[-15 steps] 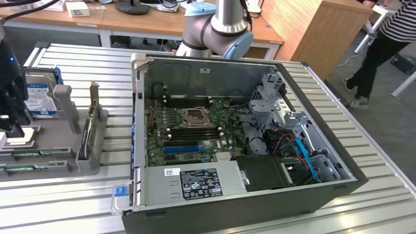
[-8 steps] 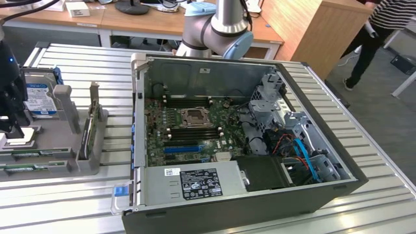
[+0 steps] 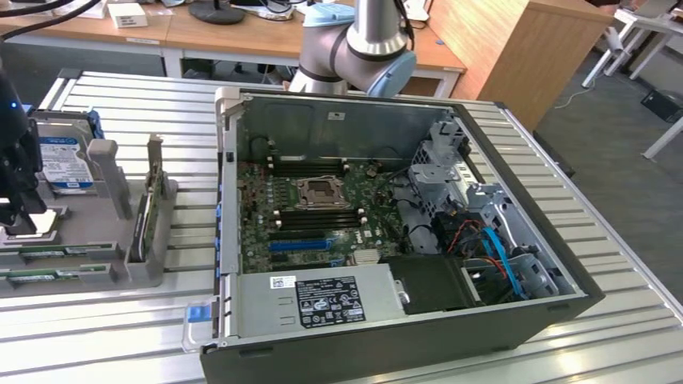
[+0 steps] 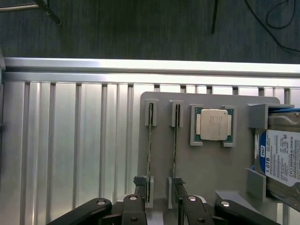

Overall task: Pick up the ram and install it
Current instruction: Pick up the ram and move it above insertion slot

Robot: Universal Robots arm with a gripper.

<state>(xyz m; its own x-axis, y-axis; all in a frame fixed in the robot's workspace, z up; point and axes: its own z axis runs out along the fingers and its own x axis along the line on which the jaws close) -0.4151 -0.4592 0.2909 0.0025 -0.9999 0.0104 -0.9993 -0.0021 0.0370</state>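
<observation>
My gripper [image 4: 158, 183] has its fingers spread wide and holds nothing. It hangs over one end of the gray tray [image 4: 162, 140], which sits on the metal table [image 4: 70, 140]. The ram [image 4: 150, 150] stands on its thin edge in the tray, and a second stick [image 4: 176, 150] stands just beside it. Both sticks seem to lie between my two fingers, each close to one finger, but I cannot tell if anything touches.

So I think the job has only just begun. The ram is not picked up yet, and the long black slots [image 3: 320, 210] in the open computer [image 3: 373, 364] look empty. Picking up and putting in are both left.

Near the sticks lies a square chip [image 4: 213, 125], and past it a hard drive [image 4: 283, 159]. Its label reads "WD" and "1.0TB". The label on the power box [image 3: 325, 300] is too small to read.
</observation>
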